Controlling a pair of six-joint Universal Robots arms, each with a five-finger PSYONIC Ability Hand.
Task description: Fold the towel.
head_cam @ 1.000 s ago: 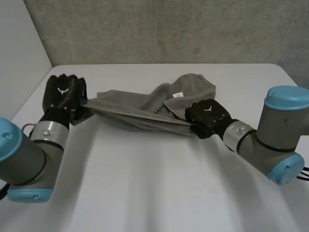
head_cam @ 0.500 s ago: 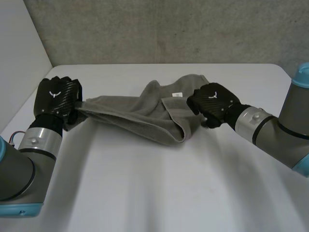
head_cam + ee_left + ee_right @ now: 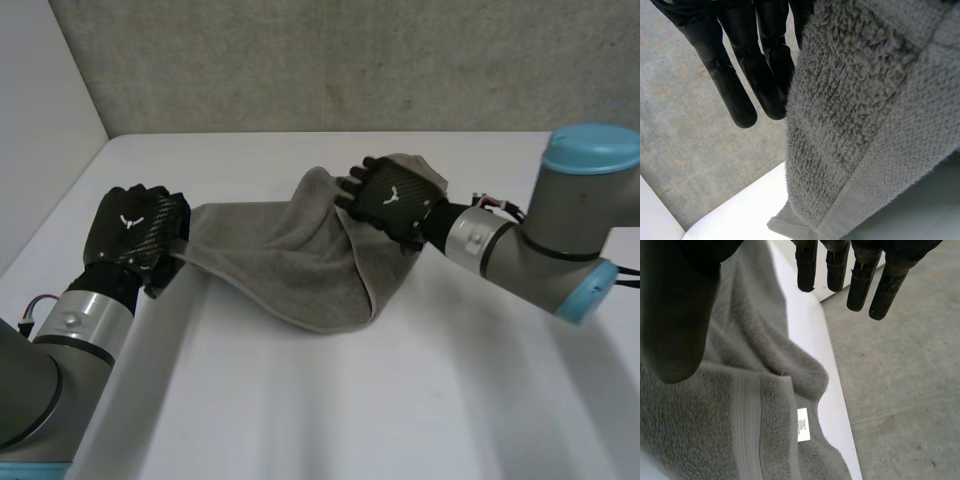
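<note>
A grey towel (image 3: 280, 265) lies bunched across the white table (image 3: 350, 410), with one layer folded over at its right part. My left hand (image 3: 135, 232) is shut on the towel's left edge and holds it well above the table. In the left wrist view the towel (image 3: 865, 125) hangs beside the dark fingers (image 3: 742, 80). My right hand (image 3: 392, 196) hovers over the towel's far right part, open. In the right wrist view its thumb (image 3: 675, 315) and fingers (image 3: 860, 285) stand apart with nothing between them, above the towel (image 3: 755, 440) and its white label (image 3: 803, 424).
A grey wall (image 3: 350, 60) runs behind the table's far edge. The table's left edge (image 3: 60, 215) lies close to my left hand. Bare white tabletop stretches in front of the towel.
My right hand has let go of the towel's right end and moved up and back over the towel, opening. The freed end dropped onto the table. The left hand drew slightly nearer.
</note>
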